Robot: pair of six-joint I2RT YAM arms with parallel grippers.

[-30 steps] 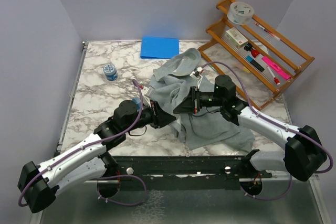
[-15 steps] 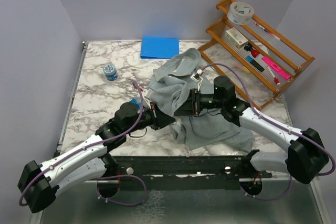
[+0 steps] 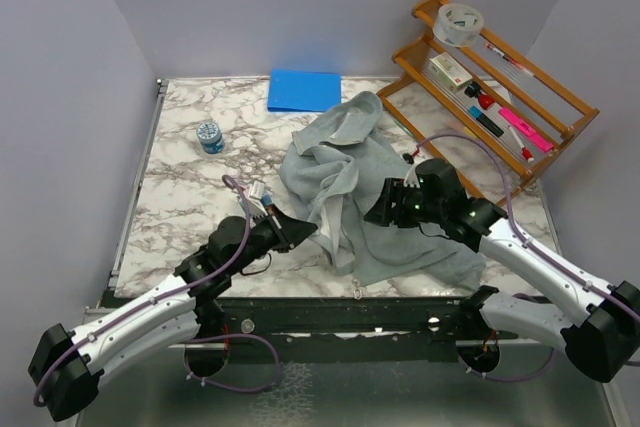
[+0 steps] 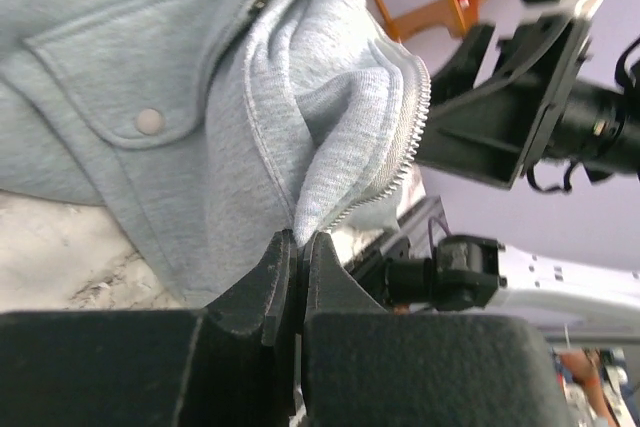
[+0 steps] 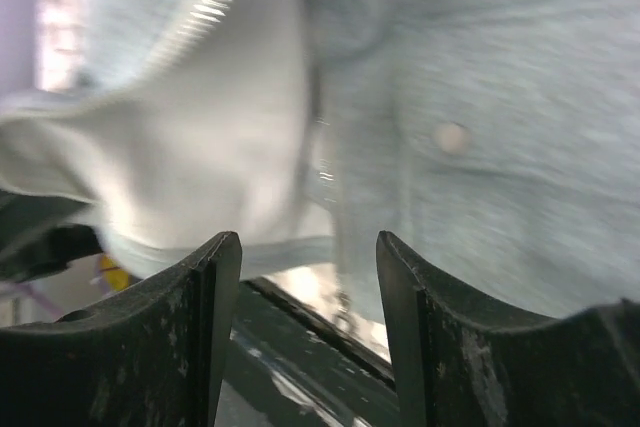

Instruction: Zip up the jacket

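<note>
The grey-green jacket [image 3: 345, 177] lies crumpled at the table's middle, its front open. My left gripper [image 3: 301, 232] is at the jacket's near left hem. In the left wrist view the left gripper [image 4: 298, 243] is shut on a fold of jacket [image 4: 150, 57] fabric just below the zipper teeth [image 4: 415, 117]. My right gripper [image 3: 381, 213] hovers over the jacket's right half. In the right wrist view the right gripper [image 5: 308, 247] is open with nothing between its fingers [image 5: 205, 307]; the jacket [image 5: 520, 57], a snap button [image 5: 450, 137] and zipper teeth [image 5: 205, 12] lie blurred beyond it.
A blue folder [image 3: 304, 90] lies at the table's back. A small jar [image 3: 209, 135] stands at the left. A wooden rack [image 3: 500, 97] with pens and tape leans at the right. The table's black front rail [image 3: 350, 312] runs just below the jacket's hem.
My right gripper has opened, let go of the jacket and drawn back to the right. My left gripper has shut on the hem and pulled slightly toward the near left.
</note>
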